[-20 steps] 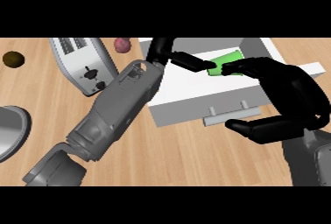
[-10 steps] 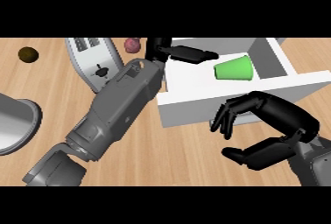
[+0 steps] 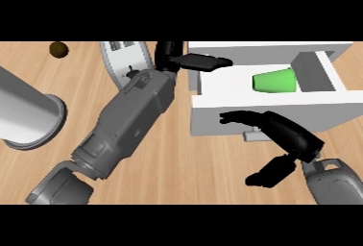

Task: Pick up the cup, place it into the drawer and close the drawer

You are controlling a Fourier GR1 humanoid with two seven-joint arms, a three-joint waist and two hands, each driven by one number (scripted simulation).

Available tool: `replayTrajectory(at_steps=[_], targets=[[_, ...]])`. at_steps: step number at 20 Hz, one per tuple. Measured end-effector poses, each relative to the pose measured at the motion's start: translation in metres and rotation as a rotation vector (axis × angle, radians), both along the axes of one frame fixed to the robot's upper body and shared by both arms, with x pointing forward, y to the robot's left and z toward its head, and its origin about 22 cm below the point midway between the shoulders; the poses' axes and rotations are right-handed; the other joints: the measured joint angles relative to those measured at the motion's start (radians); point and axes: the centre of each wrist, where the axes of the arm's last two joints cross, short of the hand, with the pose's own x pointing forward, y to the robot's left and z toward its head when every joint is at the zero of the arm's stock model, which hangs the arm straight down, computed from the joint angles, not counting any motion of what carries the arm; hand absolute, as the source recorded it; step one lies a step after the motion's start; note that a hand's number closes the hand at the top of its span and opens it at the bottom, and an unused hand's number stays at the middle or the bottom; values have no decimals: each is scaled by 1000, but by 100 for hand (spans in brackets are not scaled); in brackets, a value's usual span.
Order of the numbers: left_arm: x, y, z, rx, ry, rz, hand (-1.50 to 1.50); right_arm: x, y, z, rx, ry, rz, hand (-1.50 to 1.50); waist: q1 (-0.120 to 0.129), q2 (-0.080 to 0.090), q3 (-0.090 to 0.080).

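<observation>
A green cup point(image 3: 275, 80) lies on its side inside the open white drawer point(image 3: 269, 108) at the upper right. My left hand point(image 3: 186, 60) is at the drawer's left rim, fingers straight and pointing right over the corner, holding nothing. My right hand point(image 3: 287, 137) hovers in front of the drawer's front panel, fingers curved and spread, thumb point(image 3: 269, 173) below, with nothing between them. Its fingertips are close to the small grey handle point(image 3: 254, 135), partly hidden by the hand.
A grey toaster point(image 3: 127, 56) stands behind my left forearm point(image 3: 127, 125). At the left edge rises a large metal cylinder point(image 3: 25, 117). A small dark brown round object point(image 3: 58, 49) lies at the top left. Wooden counter point(image 3: 191, 173) shows around the arms.
The view has shifted so the drawer and cup sit lower and more to the right. My right hand has come away from the cup and dropped in front of the drawer's panel.
</observation>
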Motion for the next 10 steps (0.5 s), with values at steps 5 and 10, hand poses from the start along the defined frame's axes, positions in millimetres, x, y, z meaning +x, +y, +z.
replayTrajectory(at_steps=[5,10], targets=[[-1,15,-9,-41,4,-7,-150,22,7,-47,-130,41,-27,-150,49,-3,1],[-2,40,-18,-66,0,4,-150,46,4,-88,-214,72,-55,150,85,-5,1]])
